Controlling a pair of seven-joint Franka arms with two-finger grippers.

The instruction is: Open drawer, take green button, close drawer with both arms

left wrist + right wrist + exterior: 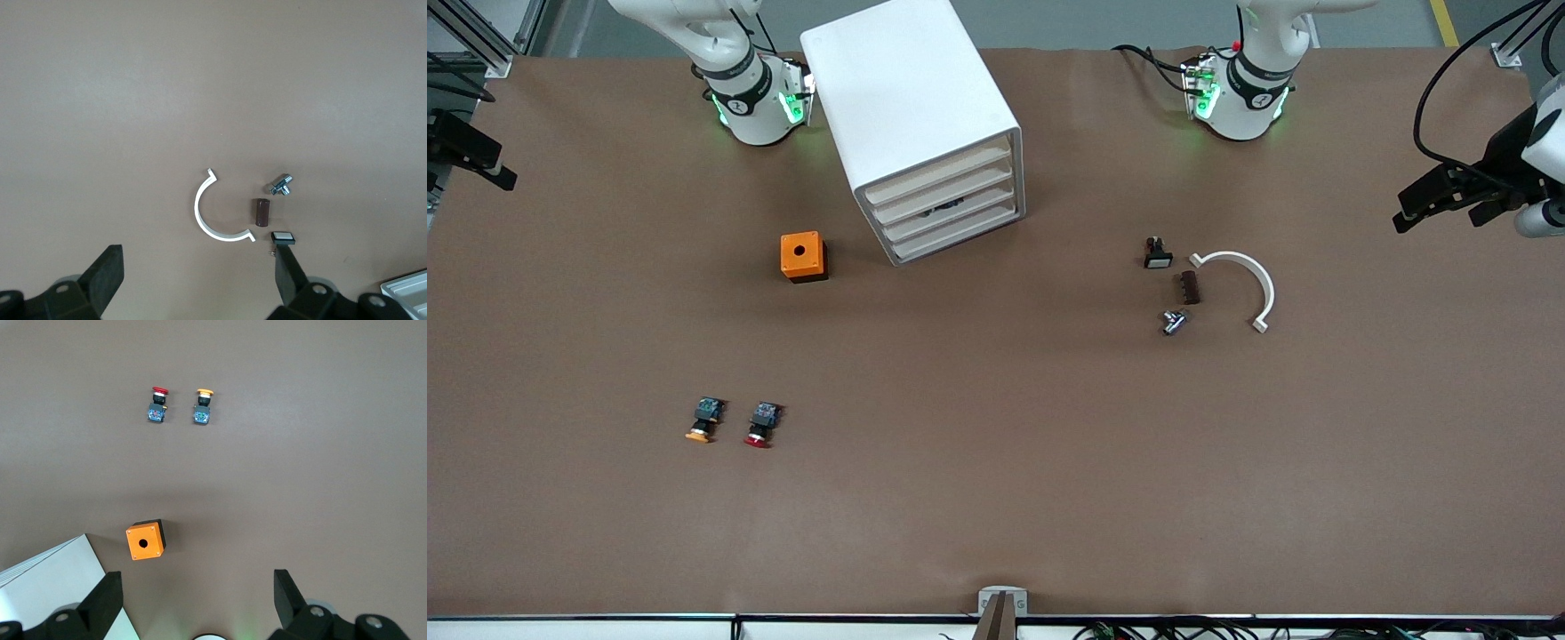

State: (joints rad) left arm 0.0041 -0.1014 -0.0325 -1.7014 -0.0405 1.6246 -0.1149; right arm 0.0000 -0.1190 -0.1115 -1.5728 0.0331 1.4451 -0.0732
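The white four-drawer cabinet [911,98] stands between the two arm bases, and all its drawers are shut. The drawer [951,216], third from the top, has a cream front, with a small dark shape in the gap just above it. The green-capped button is hidden. My left gripper [197,283] is open and empty, high over the table by a group of small parts. My right gripper [197,603] is open and empty, high over the table near the cabinet [47,587]. Both grippers show in the front view.
An orange box [803,257] with a round hole sits beside the cabinet toward the right arm's end. Orange-capped [704,420] and red-capped [761,424] buttons lie nearer the front camera. Toward the left arm's end lie a white half-ring clamp [1240,280], a brown block [1190,288], a metal fitting [1173,321] and a white-topped black part [1157,253].
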